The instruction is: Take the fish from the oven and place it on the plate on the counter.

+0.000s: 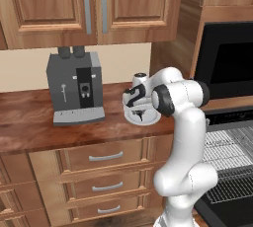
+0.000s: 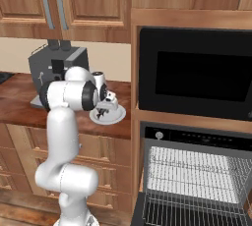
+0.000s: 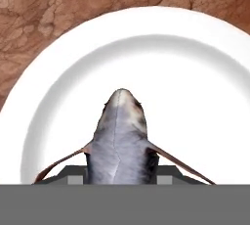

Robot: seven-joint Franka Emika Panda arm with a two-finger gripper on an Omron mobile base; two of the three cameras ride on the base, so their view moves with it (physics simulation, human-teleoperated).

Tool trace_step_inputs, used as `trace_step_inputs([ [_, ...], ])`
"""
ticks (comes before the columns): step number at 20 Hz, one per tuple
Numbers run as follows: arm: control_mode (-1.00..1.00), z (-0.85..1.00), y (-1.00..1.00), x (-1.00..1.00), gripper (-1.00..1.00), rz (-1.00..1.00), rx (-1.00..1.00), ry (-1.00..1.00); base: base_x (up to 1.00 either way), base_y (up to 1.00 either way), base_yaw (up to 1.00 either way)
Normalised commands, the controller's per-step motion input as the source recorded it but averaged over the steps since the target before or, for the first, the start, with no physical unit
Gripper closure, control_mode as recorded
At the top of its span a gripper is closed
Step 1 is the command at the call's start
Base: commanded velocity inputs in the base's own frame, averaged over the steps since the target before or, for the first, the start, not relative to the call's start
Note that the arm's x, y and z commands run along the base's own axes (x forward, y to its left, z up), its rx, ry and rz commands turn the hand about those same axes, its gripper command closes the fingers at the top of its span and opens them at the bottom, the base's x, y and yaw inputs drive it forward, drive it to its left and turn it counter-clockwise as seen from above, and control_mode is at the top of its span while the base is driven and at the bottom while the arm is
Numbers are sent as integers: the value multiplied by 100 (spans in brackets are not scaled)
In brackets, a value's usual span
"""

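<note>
Over plate (image 3: 58,72) on counter (image 1: 29,117): gripper (image 3: 119,177) jaws clamped on fish (image 3: 118,141). No legible writing. Coffee machine (image 1: 74,85) near plate; oven (image 2: 197,171) door open, rack out.

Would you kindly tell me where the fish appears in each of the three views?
Left base view: fish, centre, on the plate beneath the gripper.
Right base view: fish, left of centre, on that plate.
Hand view: fish, lower centre.
Shared landmark: the plate.
</note>
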Motion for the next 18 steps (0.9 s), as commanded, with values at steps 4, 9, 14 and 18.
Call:
trace_step_inputs([
  [4,-100,-48,0,10,100,0,0,1,0,0,0],
  [9,-100,-5,0,13,100,0,0,2,0,0,0],
  [14,-100,-2,-6,19,100,0,0,0,0,0,0],
  [18,-100,-1,-7,4,-100,0,1,0,0,0,0],
])
